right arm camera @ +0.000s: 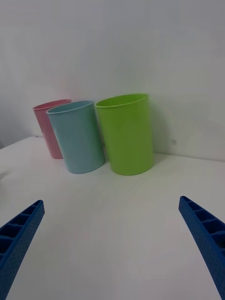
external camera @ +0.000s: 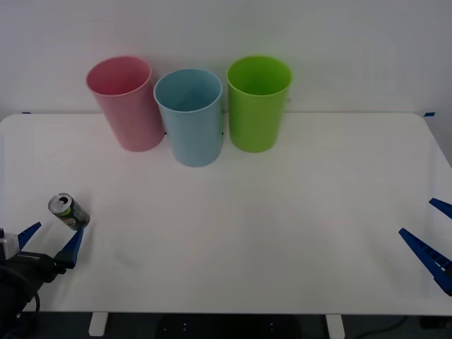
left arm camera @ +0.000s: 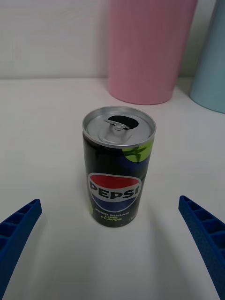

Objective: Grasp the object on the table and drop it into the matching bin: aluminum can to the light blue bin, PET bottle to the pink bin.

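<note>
The can (external camera: 68, 211) is seen upright at lower left of the table (external camera: 282, 212), just ahead of the left gripper (external camera: 49, 244), jaws spread wide, nothing held. Right gripper (external camera: 432, 236) is parked lower right, likewise open & empty.

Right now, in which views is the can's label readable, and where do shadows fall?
Left wrist view: the aluminum can is sharp, its label readable, with a soft shadow on the table. Front view: the can is small, its label unreadable. Right wrist view: the light blue bin casts a faint shadow.
</note>
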You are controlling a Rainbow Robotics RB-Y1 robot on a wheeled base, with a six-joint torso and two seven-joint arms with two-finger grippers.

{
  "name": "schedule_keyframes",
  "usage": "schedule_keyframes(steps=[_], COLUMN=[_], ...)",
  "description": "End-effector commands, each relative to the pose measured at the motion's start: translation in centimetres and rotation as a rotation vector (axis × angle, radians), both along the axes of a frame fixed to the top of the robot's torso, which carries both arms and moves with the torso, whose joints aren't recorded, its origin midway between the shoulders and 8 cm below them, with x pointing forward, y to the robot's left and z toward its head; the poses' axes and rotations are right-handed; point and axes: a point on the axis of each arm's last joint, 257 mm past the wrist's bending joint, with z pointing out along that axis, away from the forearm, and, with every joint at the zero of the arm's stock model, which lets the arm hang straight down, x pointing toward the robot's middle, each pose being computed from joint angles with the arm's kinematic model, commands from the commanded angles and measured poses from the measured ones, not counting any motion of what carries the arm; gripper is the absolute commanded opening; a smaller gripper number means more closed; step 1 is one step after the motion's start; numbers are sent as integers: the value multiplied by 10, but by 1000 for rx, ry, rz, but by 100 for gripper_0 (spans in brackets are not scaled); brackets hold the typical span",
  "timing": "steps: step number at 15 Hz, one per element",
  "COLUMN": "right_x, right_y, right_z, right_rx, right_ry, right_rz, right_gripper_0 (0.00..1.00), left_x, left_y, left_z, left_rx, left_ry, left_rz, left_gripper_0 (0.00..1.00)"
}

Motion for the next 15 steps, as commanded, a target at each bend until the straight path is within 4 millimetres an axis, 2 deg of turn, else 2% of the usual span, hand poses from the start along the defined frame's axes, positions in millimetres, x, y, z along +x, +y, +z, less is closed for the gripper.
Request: schedule_keyframes(steps=[1,15], right_x=[0,0], right_y=[0,0], right_z=[0,0], right_rx=[0,0], right_ry=[0,0], right_rz=[0,0], right_gripper_0=[100,100], left_x=[12,61], left_y=[-3,-14], left_z=[1,2], left_rx=[-9,-27], left_ry=[-6,-9], left_rz=[-4,-20], left_gripper_0=[100,100])
